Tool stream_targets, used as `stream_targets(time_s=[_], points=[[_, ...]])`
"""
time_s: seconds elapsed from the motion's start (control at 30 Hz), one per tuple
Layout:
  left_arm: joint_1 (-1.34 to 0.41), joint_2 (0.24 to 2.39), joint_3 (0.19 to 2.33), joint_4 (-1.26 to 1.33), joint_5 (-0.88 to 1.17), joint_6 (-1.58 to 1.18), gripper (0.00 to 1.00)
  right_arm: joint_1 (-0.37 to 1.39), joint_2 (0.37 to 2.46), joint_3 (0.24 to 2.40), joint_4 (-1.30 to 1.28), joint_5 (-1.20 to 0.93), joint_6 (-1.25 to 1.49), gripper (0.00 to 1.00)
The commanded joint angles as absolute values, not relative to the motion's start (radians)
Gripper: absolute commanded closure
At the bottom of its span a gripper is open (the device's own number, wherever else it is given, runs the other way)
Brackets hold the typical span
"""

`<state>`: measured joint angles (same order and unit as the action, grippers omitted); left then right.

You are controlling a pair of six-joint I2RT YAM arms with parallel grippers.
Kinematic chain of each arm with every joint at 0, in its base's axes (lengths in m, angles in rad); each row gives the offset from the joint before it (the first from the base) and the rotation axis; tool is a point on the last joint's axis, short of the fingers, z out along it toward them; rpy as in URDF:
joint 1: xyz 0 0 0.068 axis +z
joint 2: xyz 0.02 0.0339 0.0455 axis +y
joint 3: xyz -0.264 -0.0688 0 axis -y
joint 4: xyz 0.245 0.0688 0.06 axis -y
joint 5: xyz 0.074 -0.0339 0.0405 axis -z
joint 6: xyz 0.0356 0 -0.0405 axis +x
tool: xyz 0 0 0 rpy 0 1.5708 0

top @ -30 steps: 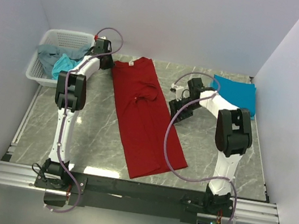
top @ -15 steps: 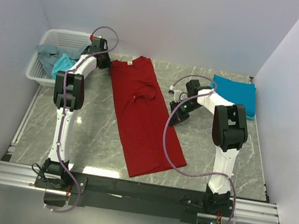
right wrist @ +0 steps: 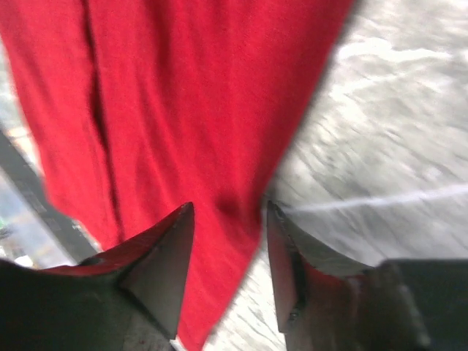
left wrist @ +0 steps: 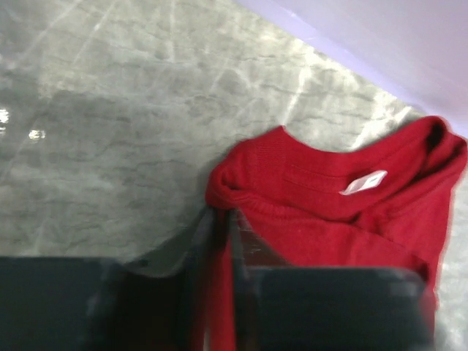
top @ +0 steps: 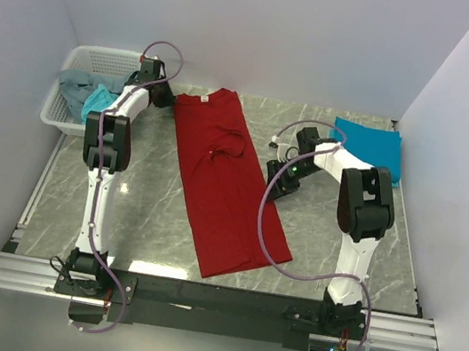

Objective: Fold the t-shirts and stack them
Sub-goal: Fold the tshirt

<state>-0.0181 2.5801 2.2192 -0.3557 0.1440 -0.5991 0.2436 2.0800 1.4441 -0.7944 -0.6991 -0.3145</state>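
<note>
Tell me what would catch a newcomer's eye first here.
A dark red t-shirt, folded to a strip, lies slantwise down mid-table. The left gripper pinches its collar corner at the far end; the right gripper hangs open at its right edge. A folded teal-blue t-shirt sits far right.

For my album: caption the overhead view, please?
Left arm and right arm tend a lengthwise-folded red t-shirt on a marble table.

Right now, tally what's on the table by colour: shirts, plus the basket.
red shirt: 1
blue shirt: 1
grey shirt, in the basket: 1
turquoise shirt, in the basket: 1
basket: 1
Total: 5
</note>
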Motion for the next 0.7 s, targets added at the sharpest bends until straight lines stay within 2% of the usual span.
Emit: stream_targets(time_s=[0.0,0.03,0.07,0.1,0.17,0.33,0.43,0.47,0.53,0.57,0.6,0.67], points=[[-0.014,2.54,2.252,-0.284,0.239,-0.591,0.78,0.226,2.008,1.416,-0.769,-0.58,-0.334,0.46],[-0.02,2.505,2.241,-0.275,0.261,-0.581,0.73,0.225,1.975,1.411,-0.764,-0.569,-0.337,0.46],[-0.023,2.485,2.235,-0.269,0.268,-0.574,0.63,0.221,1.956,1.408,-0.755,-0.554,-0.351,0.45],[-0.028,2.464,2.232,-0.265,0.271,-0.565,0.59,0.218,1.936,1.404,-0.752,-0.554,-0.36,0.44],[-0.035,2.396,2.224,-0.258,0.264,-0.546,0.53,0.213,1.876,1.388,-0.742,-0.558,-0.391,0.43],[-0.043,2.193,2.151,-0.261,0.212,-0.468,0.45,0.21,1.708,1.345,-0.73,-0.589,-0.477,0.4],[-0.046,2.012,1.979,-0.198,0.202,-0.385,0.35,0.21,1.579,1.307,-0.7,-0.623,-0.517,0.39],[-0.046,1.961,1.923,-0.174,0.218,-0.368,0.25,0.212,1.539,1.289,-0.662,-0.626,-0.523,0.36],[-0.037,1.814,1.729,-0.102,0.294,-0.365,0.01,0.212,1.409,1.214,-0.597,-0.656,-0.547,0.3],[-0.025,1.771,1.66,-0.015,0.337,-0.391,0.01,0.209,1.363,1.178,-0.519,-0.67,-0.552,0.18],[-0.008,1.732,1.538,0.036,0.532,-0.434,0.0,0.207,1.314,1.101,-0.474,-0.695,-0.555,0.15],[0.023,1.642,1.445,0.096,0.655,-0.469,0.0,0.204,1.198,1.01,-0.346,-0.77,-0.595,0.14]])
